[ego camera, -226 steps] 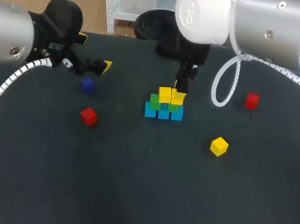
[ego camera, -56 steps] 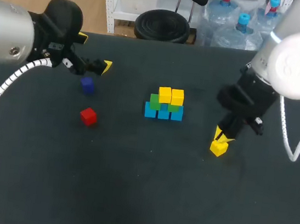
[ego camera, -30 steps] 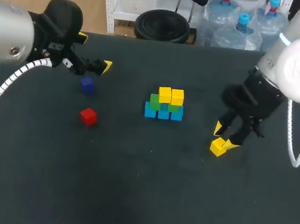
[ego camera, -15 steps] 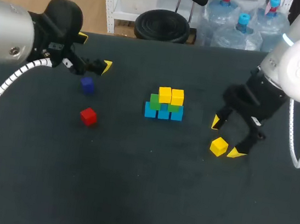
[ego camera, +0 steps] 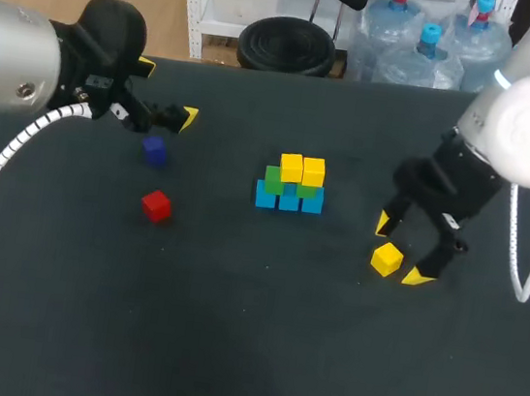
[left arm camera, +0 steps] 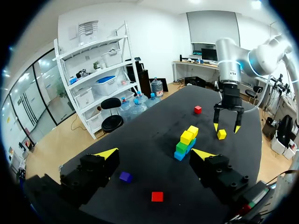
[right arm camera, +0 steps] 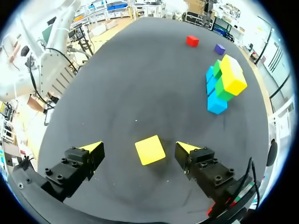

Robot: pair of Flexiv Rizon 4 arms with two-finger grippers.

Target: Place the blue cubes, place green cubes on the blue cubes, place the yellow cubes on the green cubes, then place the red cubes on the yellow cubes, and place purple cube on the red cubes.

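A stack stands mid-table: a row of blue cubes (ego camera: 289, 199), green cubes (ego camera: 274, 179) on them, and two yellow cubes (ego camera: 302, 170) on top. A loose yellow cube (ego camera: 387, 259) lies on the table to its right. My right gripper (ego camera: 401, 249) is open astride this cube; in the right wrist view the yellow cube (right arm camera: 150, 150) sits between the spread fingers of the right gripper (right arm camera: 139, 147), touching neither. My left gripper (ego camera: 167, 92) hangs open and empty at the far left, above the purple cube (ego camera: 154, 150). A red cube (ego camera: 156, 205) lies nearby.
A second red cube (left arm camera: 198, 109) lies beyond the stack in the left wrist view; my right arm hides it in the head view. The table's front half holds nothing.
My right gripper has opened wide from a half-closed stance and come down around the loose yellow cube, which stays on the table. The left arm has not moved.
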